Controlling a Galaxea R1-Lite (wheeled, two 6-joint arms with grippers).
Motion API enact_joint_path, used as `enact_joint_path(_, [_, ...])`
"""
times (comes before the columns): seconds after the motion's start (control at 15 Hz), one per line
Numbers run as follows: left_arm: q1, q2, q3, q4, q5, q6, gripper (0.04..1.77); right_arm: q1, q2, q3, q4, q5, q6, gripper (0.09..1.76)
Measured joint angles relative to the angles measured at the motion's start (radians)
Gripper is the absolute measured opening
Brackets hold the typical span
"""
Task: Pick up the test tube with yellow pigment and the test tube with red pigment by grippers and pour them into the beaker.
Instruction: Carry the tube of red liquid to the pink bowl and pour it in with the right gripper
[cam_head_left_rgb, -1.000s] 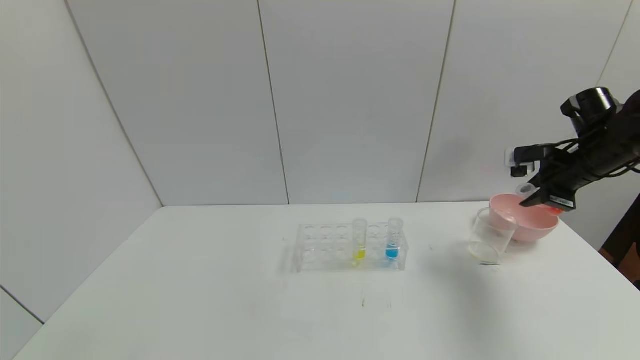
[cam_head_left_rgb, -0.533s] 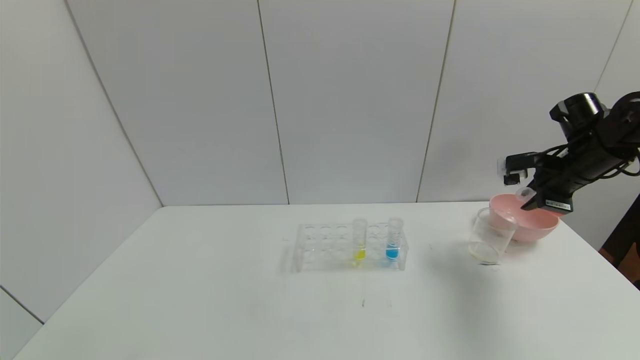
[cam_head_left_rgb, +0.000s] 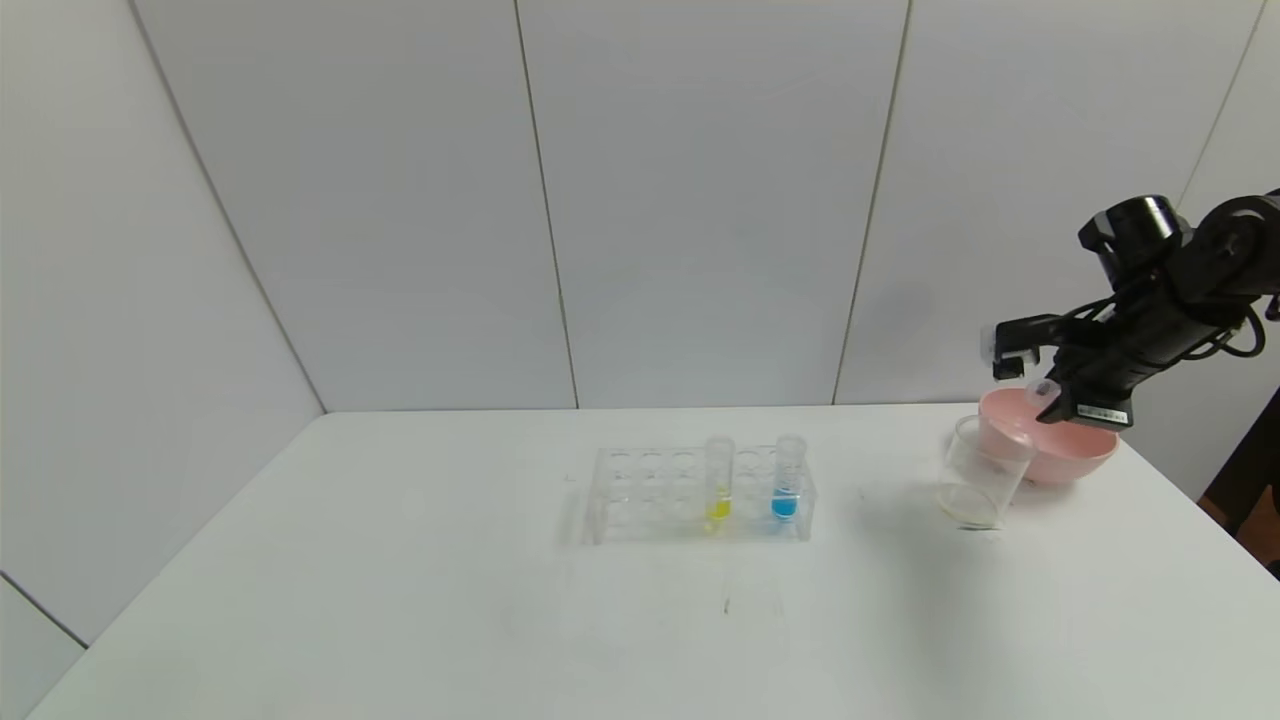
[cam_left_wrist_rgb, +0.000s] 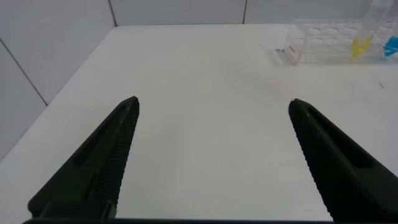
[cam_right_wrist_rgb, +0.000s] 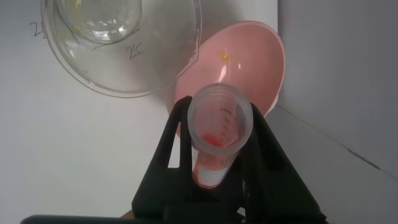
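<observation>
Currently, on the table (cam_head_left_rgb: 400, 600), the rack (cam_head_left_rgb: 700, 495) at 6 o'clock from the wall seam holds the test tube with yellow pigment (cam_head_left_rgb: 718, 480). My right hand (cam_head_left_rgb: 1050, 392) has stayed near the beaker (cam_head_left_rgb: 982, 472) at 9 o'clock, clamped on the tilted test tube with red pigment (cam_right_wrist_rgb: 219, 127); pouring is imminent. My left hand (cam_left_wrist_rgb: 211, 155) idles, spread apart.

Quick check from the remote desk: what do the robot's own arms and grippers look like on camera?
Both are black. The right gripper ends a black jointed arm with loose black cables, a white label strip and a small light-grey box. The left gripper shows two tapered, pointed black fingers with ribbed inner faces.
</observation>
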Motion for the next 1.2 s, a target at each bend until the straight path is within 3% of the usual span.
enact_joint_path(1.2, [0.0, 0.0, 0.0, 0.0, 0.0, 0.0, 1.72, 0.06, -0.005, 0.0, -0.032, -0.229, -0.033, 0.51])
